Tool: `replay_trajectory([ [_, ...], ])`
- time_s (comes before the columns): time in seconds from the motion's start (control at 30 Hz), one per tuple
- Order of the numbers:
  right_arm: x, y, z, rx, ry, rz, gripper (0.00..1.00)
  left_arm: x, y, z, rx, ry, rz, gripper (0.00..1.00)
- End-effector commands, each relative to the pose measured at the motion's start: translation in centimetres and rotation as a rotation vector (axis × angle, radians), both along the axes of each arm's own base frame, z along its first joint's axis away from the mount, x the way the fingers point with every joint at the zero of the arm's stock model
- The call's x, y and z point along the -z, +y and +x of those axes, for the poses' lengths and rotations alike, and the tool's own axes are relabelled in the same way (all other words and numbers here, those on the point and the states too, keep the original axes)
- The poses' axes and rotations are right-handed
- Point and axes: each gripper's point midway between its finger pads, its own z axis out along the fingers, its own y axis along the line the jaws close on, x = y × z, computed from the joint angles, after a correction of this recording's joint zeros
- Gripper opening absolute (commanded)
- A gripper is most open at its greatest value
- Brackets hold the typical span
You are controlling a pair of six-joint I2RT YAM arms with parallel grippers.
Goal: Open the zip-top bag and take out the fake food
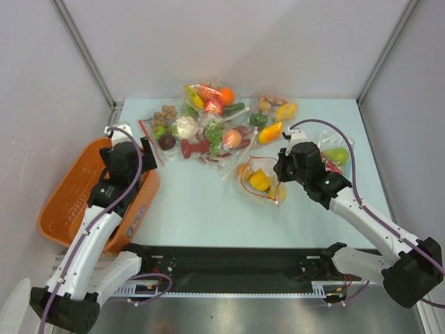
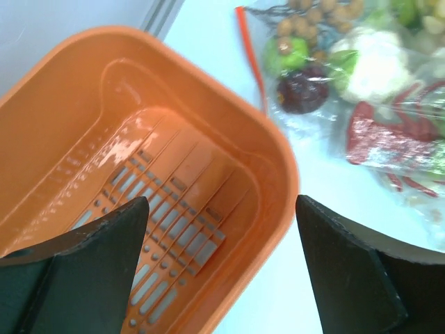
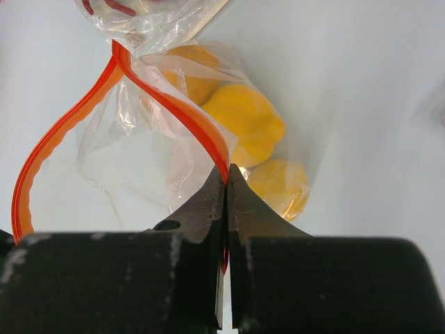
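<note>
The zip-top bag (image 1: pixel 260 182) lies on the table just left of my right gripper (image 1: pixel 284 169). Its orange-red zip strip (image 3: pixel 167 97) gapes open in a loop in the right wrist view. Yellow and orange fake food (image 3: pixel 243 125) sits inside the clear plastic. My right gripper (image 3: pixel 227 174) is shut on one side of the zip strip. My left gripper (image 2: pixel 222 229) is open and empty, hanging over the right rim of the orange basket (image 2: pixel 271 153), which also shows at the left of the top view (image 1: pixel 73 188).
Several other clear bags of toy food (image 1: pixel 208 125) lie piled at the back middle of the table, one with a cauliflower (image 2: pixel 372 59) and a dark ball (image 2: pixel 300 92). Another bag with a green pear (image 1: pixel 337 154) lies right of my right arm. Grey walls enclose the table.
</note>
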Motion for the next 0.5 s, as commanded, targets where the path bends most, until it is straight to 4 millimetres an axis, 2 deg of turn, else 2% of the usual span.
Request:
replay_trajectory([
  [0.0, -1.6, 0.2, 0.4, 0.002, -0.046, 0.038, 0.00, -2.9, -3.5, 1.3, 0.136, -0.038, 0.023, 0.91],
  [0.07, -1.5, 0.3, 0.3, -0.001, -0.043, 0.040, 0.00, -4.1, -5.9, 2.1, 0.194, -0.080, 0.022, 0.90],
  [0.1, -1.4, 0.3, 0.3, -0.001, -0.041, 0.041, 0.00, -4.6, -8.5, 1.9, 0.273, -0.098, 0.017, 0.91],
  [0.17, -1.6, 0.3, 0.2, -0.001, -0.042, 0.042, 0.00, -5.5, -11.5, 2.1, 0.362, -0.124, 0.010, 0.90],
  [0.2, -1.5, 0.3, 0.2, -0.002, -0.042, 0.039, 0.00, -6.5, -14.7, 2.2, 0.444, -0.150, -0.006, 0.90],
  [0.23, -1.5, 0.1, 0.2, 0.001, -0.041, 0.034, 0.00, -6.8, -16.6, 2.1, 0.502, -0.157, -0.005, 0.90],
  [0.27, -1.6, 0.1, 0.1, 0.001, -0.043, 0.034, 0.00, -8.4, -18.6, 2.1, 0.547, -0.203, -0.026, 0.90],
  [0.3, -1.7, 0.1, 0.1, -0.002, -0.046, 0.034, 0.00, -7.9, -21.9, 1.5, 0.637, -0.191, -0.011, 0.90],
  [0.33, -1.8, 0.1, 0.0, -0.003, -0.048, 0.033, 0.00, -8.3, -23.8, 1.2, 0.683, -0.202, -0.017, 0.90],
  [0.37, -2.2, 0.2, -0.1, -0.007, -0.058, 0.037, 0.00, -9.9, -26.9, 0.1, 0.772, -0.247, -0.058, 0.91],
  [0.4, -2.4, 0.1, -0.1, -0.004, -0.065, 0.038, 0.00, -9.2, -29.1, 0.0, 0.821, -0.232, -0.061, 0.90],
  [0.43, -2.6, 0.0, -0.2, -0.001, -0.067, 0.036, 0.00, -9.6, -30.6, -0.4, 0.865, -0.246, -0.086, 0.91],
  [0.47, -2.9, 0.0, -0.2, -0.001, -0.075, 0.037, 0.00, -10.8, -33.0, -1.0, 0.948, -0.282, -0.140, 0.91],
])
